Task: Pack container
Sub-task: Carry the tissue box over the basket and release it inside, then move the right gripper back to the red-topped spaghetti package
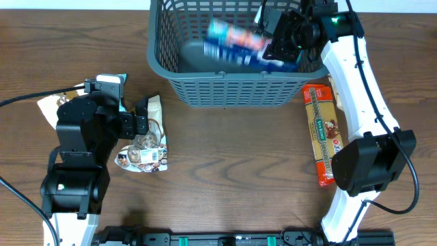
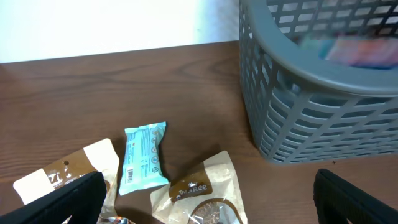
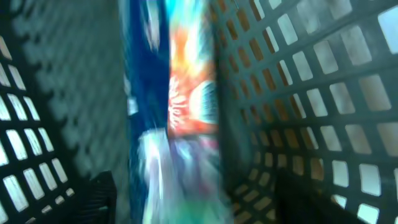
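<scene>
Gaping above one lattice-walled grey plastic basket [image 1: 232, 74] at the desk's far edge, right gripper [image 1: 278, 42]; left gripper [image 1: 142, 116] likewise spread.

My left arm [image 1: 78, 137] sits folded low at the near side, the left claw [image 1: 145, 116] pointing forward, fingers [image 2: 68, 199] spread wide. My right arm [image 1: 355, 82] stretches far forward, wrist bent leftward, right claw [image 1: 274, 42] parted.

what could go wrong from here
The blurred blue-and-orange packet may land propped against the basket wall, wasting room. The right gripper is down inside near the right wall and could snag the lattice lifting out. The left gripper hangs open over bunched pouches and might pinch two.
</scene>
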Robot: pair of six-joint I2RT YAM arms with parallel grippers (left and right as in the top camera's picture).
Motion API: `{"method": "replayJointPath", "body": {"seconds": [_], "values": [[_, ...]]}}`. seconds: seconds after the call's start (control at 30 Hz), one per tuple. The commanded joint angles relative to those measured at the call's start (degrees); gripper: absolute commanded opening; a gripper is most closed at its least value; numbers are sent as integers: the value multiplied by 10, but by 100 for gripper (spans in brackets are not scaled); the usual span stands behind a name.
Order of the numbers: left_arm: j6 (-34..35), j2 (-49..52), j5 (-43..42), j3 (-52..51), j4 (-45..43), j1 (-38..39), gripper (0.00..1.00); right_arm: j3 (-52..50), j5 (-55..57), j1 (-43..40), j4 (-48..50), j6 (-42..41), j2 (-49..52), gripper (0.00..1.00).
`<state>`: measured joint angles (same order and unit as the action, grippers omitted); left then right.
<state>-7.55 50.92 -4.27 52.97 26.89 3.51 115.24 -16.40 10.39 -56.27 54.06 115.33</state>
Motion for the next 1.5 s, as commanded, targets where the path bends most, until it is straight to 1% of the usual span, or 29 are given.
{"method": "replayJointPath", "body": {"seconds": [0.0, 0.1, 0.13, 0.17, 0.3, 0.47, 0.57, 0.67, 0.73, 0.8, 0.87, 0.97, 1.07, 1.3, 1.47], "values": [[-3, 0, 5, 8, 0, 2, 99, 10, 1, 6, 4, 9, -20, 65], [-3, 0, 4, 8, 0, 2, 99, 10, 1, 6, 9, 6, -20, 81], [-3, 0, 5, 8, 0, 2, 99, 10, 1, 6, 15, -4, -20, 92], [-3, 0, 5, 8, 0, 2, 99, 10, 1, 6, 22, -15, -21, 98], [-4, 0, 5, 8, 0, 2, 99, 10, -4, 6, 94, -108, -34, 99], [-4, 0, 5, 8, 0, 2, 99, 10, 2, 4, 259, -289, -86, 99], [-4, 0, 5, 8, 0, 2, 99, 10, 26, -3, 331, -395, -125, 99], [-4, 0, 5, 8, 0, 2, 99, 10, 33, -20, 370, -466, -163, 99], [-4, 0, 5, 8, 0, 2, 99, 10, 73, -37, 368, -522, -183, 99], [-4, 1, 5, 8, 0, 2, 99, 10, 142, -56, 334, -584, -202, 99], [-4, 1, 5, 8, 0, 2, 99, 10, 211, -76, 277, -621, -217, 99], [-4, 0, 5, 8, 0, 2, 99, 10, 274, -100, 183, -628, -230, 99], [-4, 1, 5, 8, 0, 2, 99, 10, 316, -120, 63, -628, -232, 99], [-4, 1, 5, 8, 0, 2, 99, 9, 325, -163, -181, -617, -230, 99], [-3, 1, 4, 8, 10, 2, 99, 1, 325, -188, -299, -596, -230, 99]]}}
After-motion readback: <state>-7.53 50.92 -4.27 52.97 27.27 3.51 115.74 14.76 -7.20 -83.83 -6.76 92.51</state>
